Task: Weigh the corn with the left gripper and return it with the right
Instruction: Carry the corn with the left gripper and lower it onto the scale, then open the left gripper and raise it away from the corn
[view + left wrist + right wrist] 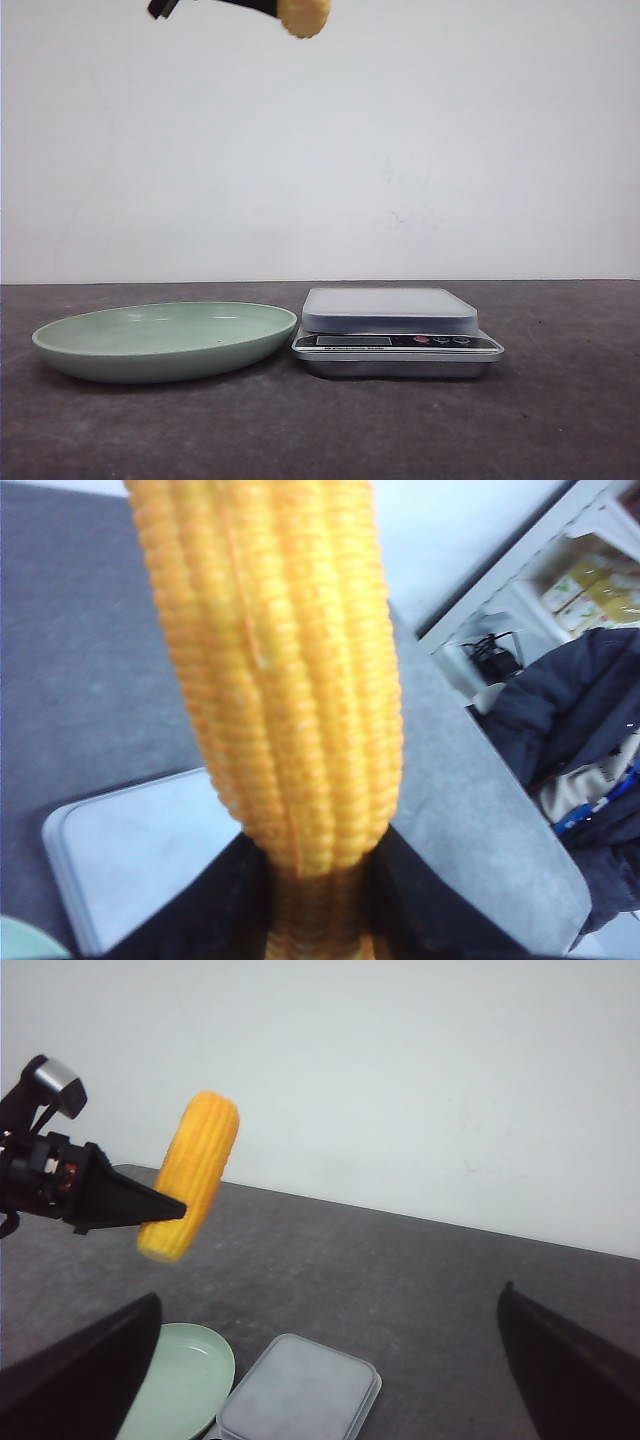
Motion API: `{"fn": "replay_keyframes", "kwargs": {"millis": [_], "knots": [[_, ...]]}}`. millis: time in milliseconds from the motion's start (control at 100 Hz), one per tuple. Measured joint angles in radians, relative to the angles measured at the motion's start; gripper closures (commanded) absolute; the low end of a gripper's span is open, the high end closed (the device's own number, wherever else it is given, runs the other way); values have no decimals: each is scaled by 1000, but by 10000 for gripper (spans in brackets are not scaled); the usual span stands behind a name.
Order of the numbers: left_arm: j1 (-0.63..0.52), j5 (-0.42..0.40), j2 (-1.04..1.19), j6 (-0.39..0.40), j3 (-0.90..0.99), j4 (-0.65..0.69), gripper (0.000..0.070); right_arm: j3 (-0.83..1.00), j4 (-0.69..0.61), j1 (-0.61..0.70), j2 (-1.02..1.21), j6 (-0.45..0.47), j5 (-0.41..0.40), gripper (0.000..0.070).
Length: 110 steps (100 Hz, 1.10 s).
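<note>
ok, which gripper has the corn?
The left gripper: shut on the corn, high above the scale. The right gripper is open, empty.

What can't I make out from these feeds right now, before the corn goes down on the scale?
- Scale display: front view, too small and dim to read.
- Left gripper and corn: front view, mostly cut off by the top edge.
- Corn's lower end: left wrist view, hidden between the dark fingers.
- Right gripper: open, only blurred fingertips show.
</note>
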Motion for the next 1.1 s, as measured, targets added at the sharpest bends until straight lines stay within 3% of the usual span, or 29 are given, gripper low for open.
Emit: {"fn": "replay_keyframes", "kwargs": {"millis": [680,1100], "knots": [[-37,-19,429,-154,3,0,698,0,-71,0,0,1,0,29],[-61,-23,491,-176,3,3,688,0,-82,0,0,1,0,29]]}}
